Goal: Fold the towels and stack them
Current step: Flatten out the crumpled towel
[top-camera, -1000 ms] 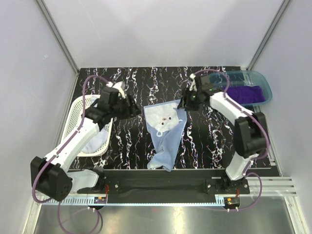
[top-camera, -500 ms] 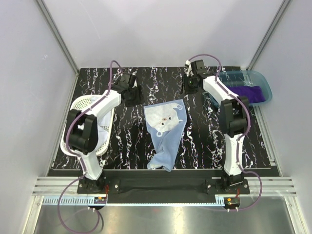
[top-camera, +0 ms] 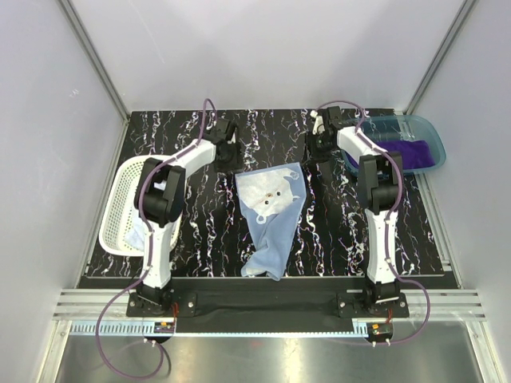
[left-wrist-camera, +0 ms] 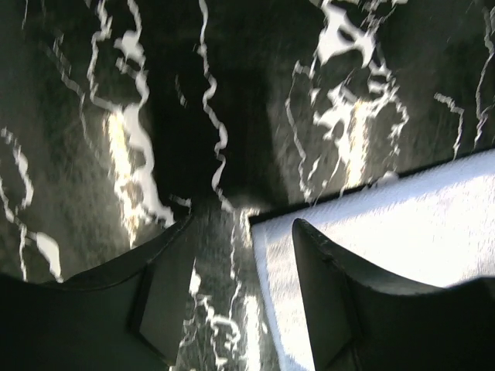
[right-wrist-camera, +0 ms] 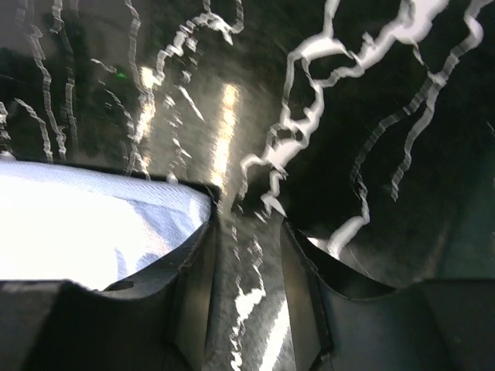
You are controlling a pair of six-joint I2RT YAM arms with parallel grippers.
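- At mid-tabletop (top-camera: 200,231), the light blue bear towel (top-camera: 270,211) lies spread out, its near end rumpled.
- Left fingers (left-wrist-camera: 166,297) stand parted at its far left corner, one on bare surface and one over cloth, gripping nothing.
- Right fingers (right-wrist-camera: 189,286) are apart beside the far right corner, empty.
- Purple towel (top-camera: 403,153) sits in the teal bin (top-camera: 399,119); a pale towel (top-camera: 137,233) lies in the white basket (top-camera: 120,191).

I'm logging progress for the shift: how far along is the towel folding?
Possibly done: the purple towel lies in the teal bin; whether folded, I cannot tell. In hand: the bear towel lies spread on the table, near end rumpled, the left hand and right hand open at its far corners. Left: folding it, plus the pale towel in the white basket.
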